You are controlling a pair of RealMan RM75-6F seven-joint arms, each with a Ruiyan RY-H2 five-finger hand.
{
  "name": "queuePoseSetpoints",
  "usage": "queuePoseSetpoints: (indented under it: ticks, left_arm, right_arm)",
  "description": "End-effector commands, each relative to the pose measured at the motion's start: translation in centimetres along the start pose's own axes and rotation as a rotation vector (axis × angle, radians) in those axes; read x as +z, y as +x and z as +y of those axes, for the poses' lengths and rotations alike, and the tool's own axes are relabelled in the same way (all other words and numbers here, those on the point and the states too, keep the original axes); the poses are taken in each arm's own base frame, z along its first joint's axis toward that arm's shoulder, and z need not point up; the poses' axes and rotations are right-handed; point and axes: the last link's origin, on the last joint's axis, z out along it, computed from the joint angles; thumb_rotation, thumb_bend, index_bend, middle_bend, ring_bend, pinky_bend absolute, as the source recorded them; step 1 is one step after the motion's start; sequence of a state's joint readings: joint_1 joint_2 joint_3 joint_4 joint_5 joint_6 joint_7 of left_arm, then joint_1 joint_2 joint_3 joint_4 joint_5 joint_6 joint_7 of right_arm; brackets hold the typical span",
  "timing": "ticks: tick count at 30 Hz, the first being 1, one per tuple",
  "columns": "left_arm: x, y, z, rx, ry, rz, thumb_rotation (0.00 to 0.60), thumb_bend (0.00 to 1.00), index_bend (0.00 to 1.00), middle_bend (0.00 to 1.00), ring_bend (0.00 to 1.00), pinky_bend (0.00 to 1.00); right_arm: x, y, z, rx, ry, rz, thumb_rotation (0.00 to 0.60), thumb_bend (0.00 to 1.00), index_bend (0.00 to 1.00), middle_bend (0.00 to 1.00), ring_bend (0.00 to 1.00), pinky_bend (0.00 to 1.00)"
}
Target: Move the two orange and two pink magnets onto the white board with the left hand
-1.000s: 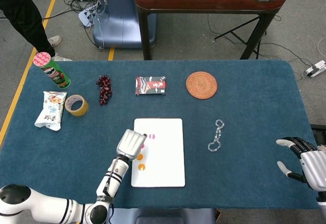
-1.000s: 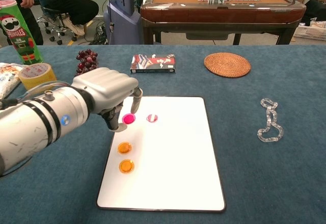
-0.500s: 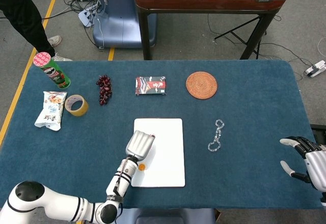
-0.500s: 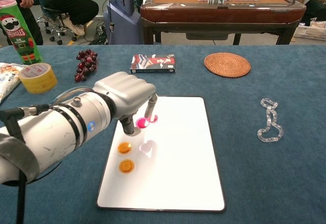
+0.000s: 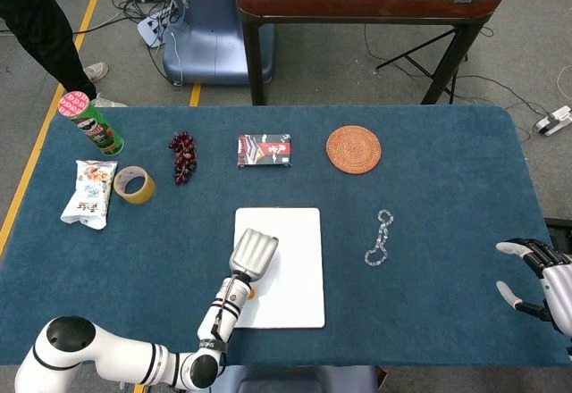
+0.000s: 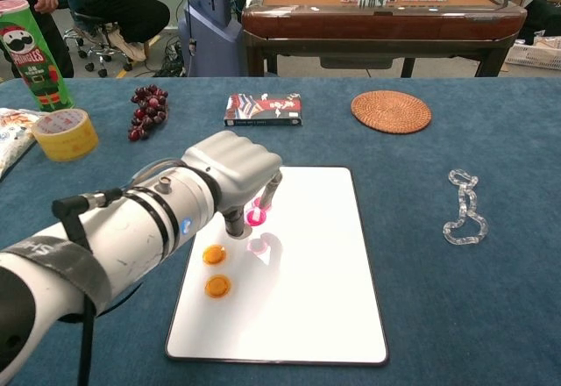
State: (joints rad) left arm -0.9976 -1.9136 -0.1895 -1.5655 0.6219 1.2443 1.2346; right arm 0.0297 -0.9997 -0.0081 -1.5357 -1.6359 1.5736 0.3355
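While a pink magnet [image 6: 255, 217] is pinched in the left robot hand [image 6: 235, 172] over the white board [image 6: 302, 263], frame centre, two orange magnets [image 6: 214, 254] lie lower left. Small, rigid, light discs; rims are best pinched.

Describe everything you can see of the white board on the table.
The white board is a flat, glossy white rectangle with a thin dark rim and rounded corners, lying on the blue tablecloth with its long side running away from the robot. Two orange magnets sit near its left edge. The left hand hovers over its upper left part, pinching a pink magnet just above the surface, which mirrors it faintly.
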Motion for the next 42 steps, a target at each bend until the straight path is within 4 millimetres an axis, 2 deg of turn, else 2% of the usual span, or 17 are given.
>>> queuePoseSetpoints:
  ticks: [1, 21, 27, 29, 35, 42]
  left_arm:
    - [0.2, 0.1, 0.3, -0.002, -0.003, 0.002, 0.600, 0.31, 0.60, 1.00, 1.00, 1.00]
    - [1.1, -0.1, 1.4, 0.025, -0.009, 0.028, 0.600, 0.31, 0.56, 1.00, 1.00, 1.00]
    - [1.2, -0.3, 1.2, 0.037, -0.004, 0.033, 0.600, 0.31, 0.47, 1.00, 1.00, 1.00]
    - [1.2, -0.4, 1.1, 0.039, -0.002, 0.033, 0.600, 0.31, 0.41, 1.00, 1.00, 1.00]
    - [1.0, -0.3, 0.6, 0.029, 0.013, 0.044, 0.600, 0.31, 0.31, 1.00, 1.00, 1.00]
    - [-0.8, -0.4, -1.8, 0.033, 0.046, 0.078, 0.600, 0.31, 0.30, 1.00, 1.00, 1.00]
  right_arm:
    - [0.0, 0.0, 0.0, 0.000, -0.001, 0.001, 0.600, 0.26, 0.29, 0.29, 0.23, 0.33]
    - [-0.1, 0.2, 0.2, 0.008, -0.003, 0.010, 0.600, 0.26, 0.29, 0.29, 0.23, 0.33]
    - [-0.1, 0.2, 0.1, 0.008, 0.000, 0.008, 0.600, 0.26, 0.29, 0.29, 0.23, 0.33]
    - [-0.1, 0.2, 0.1, 0.007, -0.001, 0.007, 0.600, 0.26, 0.29, 0.29, 0.23, 0.33]
    - [-0.1, 0.1, 0.1, 0.006, 0.001, 0.005, 0.600, 0.26, 0.29, 0.29, 0.23, 0.33]
    - [0.0, -0.1, -0.1, -0.002, 0.004, -0.005, 0.600, 0.26, 0.29, 0.29, 0.23, 0.33]
